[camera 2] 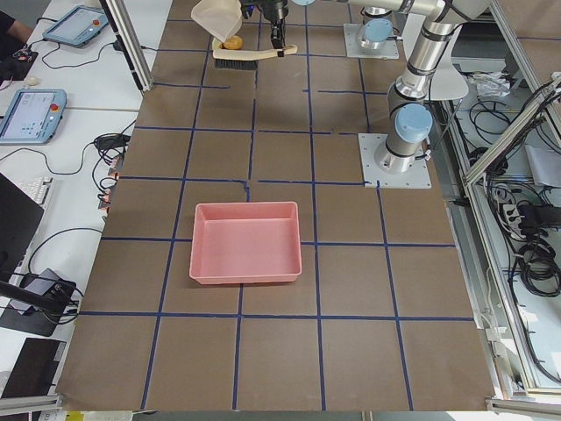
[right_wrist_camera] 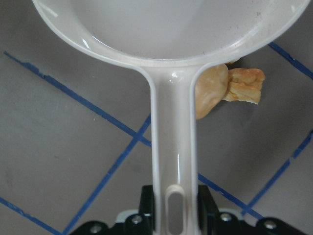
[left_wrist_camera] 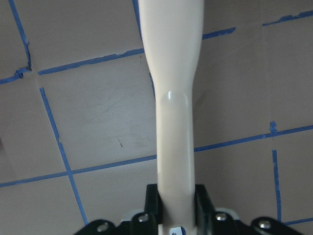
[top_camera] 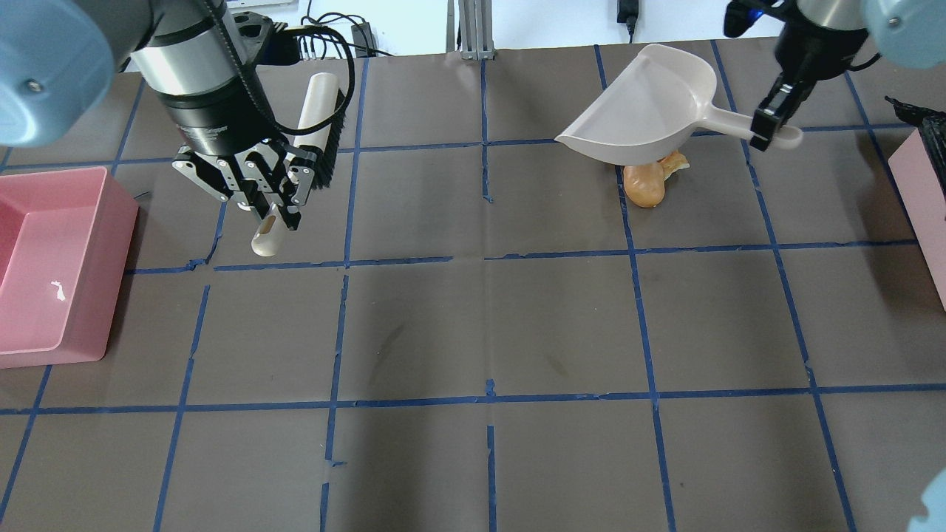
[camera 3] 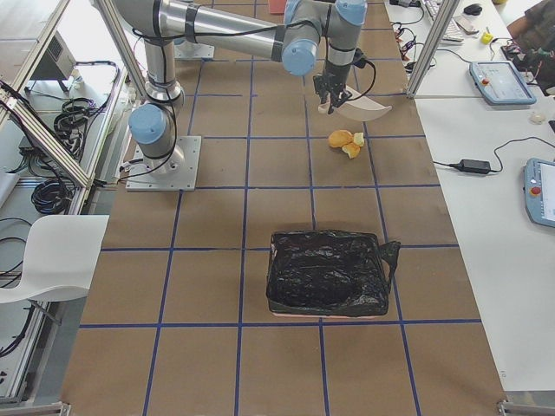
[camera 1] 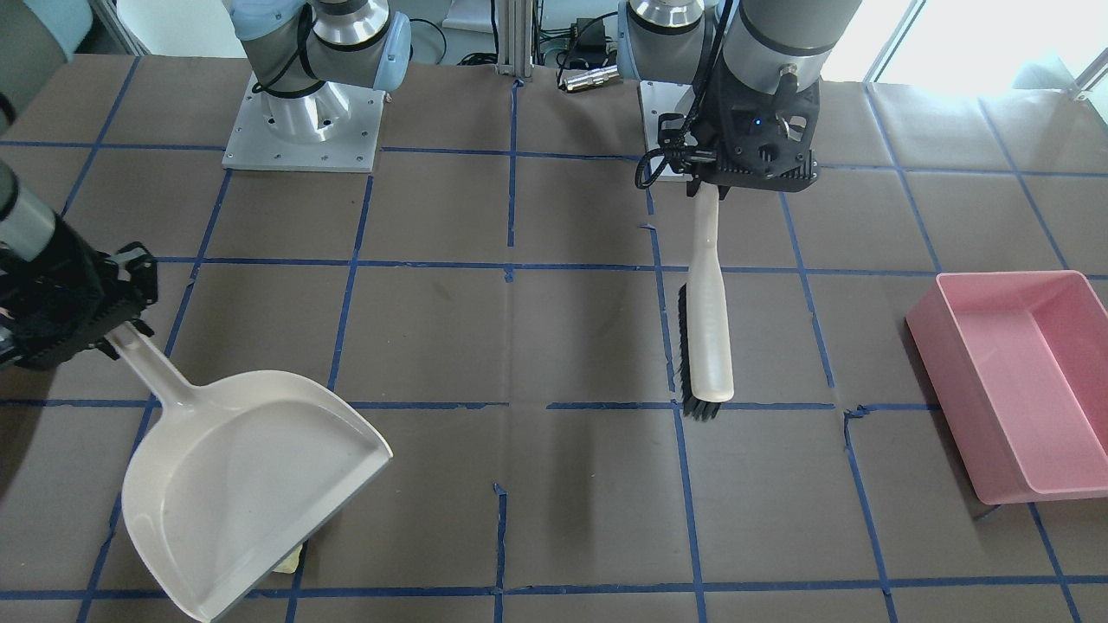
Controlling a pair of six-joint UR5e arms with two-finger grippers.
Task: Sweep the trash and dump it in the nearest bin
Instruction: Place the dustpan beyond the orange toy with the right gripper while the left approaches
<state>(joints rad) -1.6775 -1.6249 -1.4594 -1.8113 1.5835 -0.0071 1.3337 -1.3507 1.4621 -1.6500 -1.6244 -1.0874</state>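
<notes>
Dull brown paper-covered table, crossed all over by a grid of blue tape lines. Reads plain glossy cream-white throughout: scoop-shaped plastic dustpan. Tucked at the dustpan's edge: smooth tan-brown potato-shaped lump, orange crumbly chunk, pale greenish-white piece. Well apart from the dustpan: long plastic hand brush, cream handle, black bristles; plain pink rectangular tray. Past the dustpan's handle end: pale pink bin, lined with glossy crinkled black bag.

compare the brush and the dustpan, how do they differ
The brush is in the left gripper, away from the trash; the dustpan is in the right gripper, over it. The brush has black bristles; the dustpan is an empty scoop. Both are cream, held by their handles.
</notes>
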